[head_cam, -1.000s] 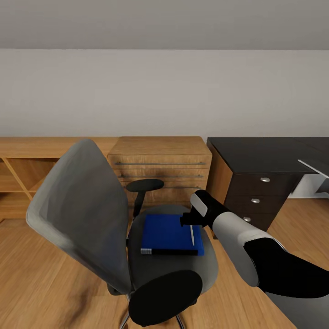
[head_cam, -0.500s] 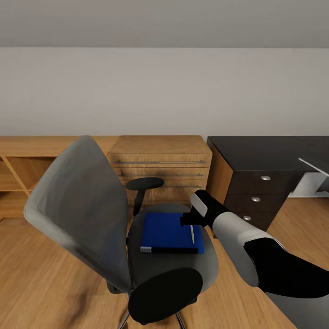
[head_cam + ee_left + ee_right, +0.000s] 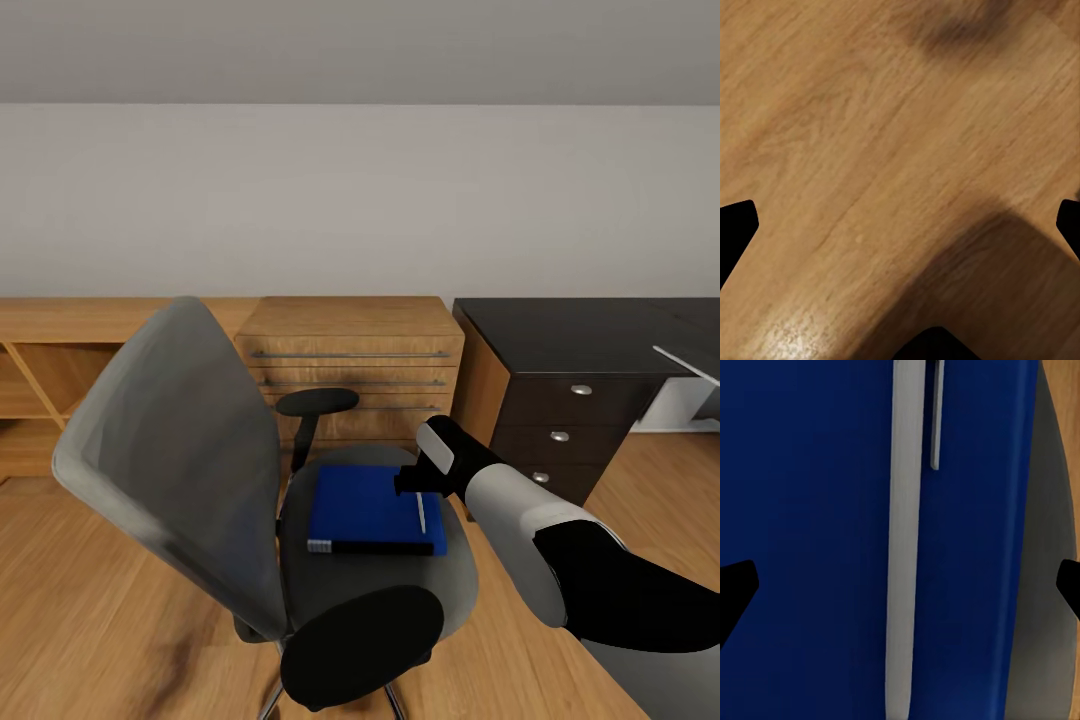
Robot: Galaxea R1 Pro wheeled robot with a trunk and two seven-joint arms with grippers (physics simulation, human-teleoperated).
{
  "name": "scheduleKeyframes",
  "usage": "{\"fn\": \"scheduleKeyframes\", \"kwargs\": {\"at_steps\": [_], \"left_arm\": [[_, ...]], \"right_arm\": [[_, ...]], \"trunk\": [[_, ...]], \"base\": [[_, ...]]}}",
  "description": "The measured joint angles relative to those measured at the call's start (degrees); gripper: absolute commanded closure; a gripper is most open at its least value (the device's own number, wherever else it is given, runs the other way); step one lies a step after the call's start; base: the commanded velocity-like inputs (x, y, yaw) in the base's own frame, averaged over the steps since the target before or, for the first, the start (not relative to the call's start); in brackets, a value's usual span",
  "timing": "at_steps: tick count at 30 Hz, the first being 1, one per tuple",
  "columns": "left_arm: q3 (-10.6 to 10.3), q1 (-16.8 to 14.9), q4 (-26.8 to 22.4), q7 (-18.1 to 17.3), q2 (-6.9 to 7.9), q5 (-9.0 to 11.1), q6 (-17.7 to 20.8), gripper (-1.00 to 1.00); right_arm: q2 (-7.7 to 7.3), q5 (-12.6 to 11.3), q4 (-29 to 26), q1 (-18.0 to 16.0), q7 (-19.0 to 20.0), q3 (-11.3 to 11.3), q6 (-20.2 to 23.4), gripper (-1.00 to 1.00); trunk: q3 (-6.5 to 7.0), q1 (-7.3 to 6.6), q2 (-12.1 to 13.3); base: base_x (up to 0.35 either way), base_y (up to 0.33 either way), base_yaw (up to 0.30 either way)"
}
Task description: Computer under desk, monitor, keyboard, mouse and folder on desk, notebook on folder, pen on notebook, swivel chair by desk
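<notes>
Pen [image 3: 900,585] between wide-spread right pincer [image 3: 900,592]

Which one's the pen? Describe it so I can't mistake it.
Find the grey swivel chair in front of the wooden chest of drawers; a blue folder lies flat on its seat. The pen lies on the folder near its right edge, just below the right pincer. It is the one thin whitish stick against the blue.

The right arm reaches from the 4 o'clock corner of the head view toward the centre, its grey forearm ending in a black wrist. Its end effector [image 3: 900,585] appears spread wide, only dark fingertips [image 3: 735,592] showing at the edges. The left end effector [image 3: 900,232] looks likewise spread.
</notes>
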Motion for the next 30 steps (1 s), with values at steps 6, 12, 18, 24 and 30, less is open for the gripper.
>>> {"fn": "scheduleKeyframes", "kwargs": {"at_steps": [6,12,18,24,30], "left_arm": [[0.00,0.00,0.00,0.00,0.00,-0.01,0.00,-1.00],[0.00,0.00,0.00,0.02,0.00,0.00,0.00,-1.00],[0.00,0.00,0.00,0.01,0.00,-0.01,0.00,-1.00],[0.00,0.00,0.00,0.00,-0.03,-0.01,0.00,-1.00],[0.00,0.00,0.00,-0.02,-0.02,-0.03,0.00,-1.00]], "right_arm": [[0.00,-0.01,-0.01,0.02,1.29,-0.07,0.00,-1.00],[0.00,0.07,0.01,0.07,4.82,-0.08,0.06,-1.00],[0.00,0.16,0.02,0.08,6.36,-0.08,0.08,-1.00],[0.00,0.17,0.02,0.09,6.62,-0.08,0.08,-1.00],[0.00,0.17,0.02,0.09,6.66,-0.08,0.08,-1.00]], "trunk": [[0.00,0.00,0.00],[0.00,0.00,0.00],[0.00,0.00,0.00],[0.00,0.00,0.00],[0.00,0.00,0.00]], "base": [[0.000,0.000,0.000],[0.000,0.000,0.000],[0.000,0.000,0.000],[0.000,0.000,0.000],[0.000,0.000,0.000]]}}
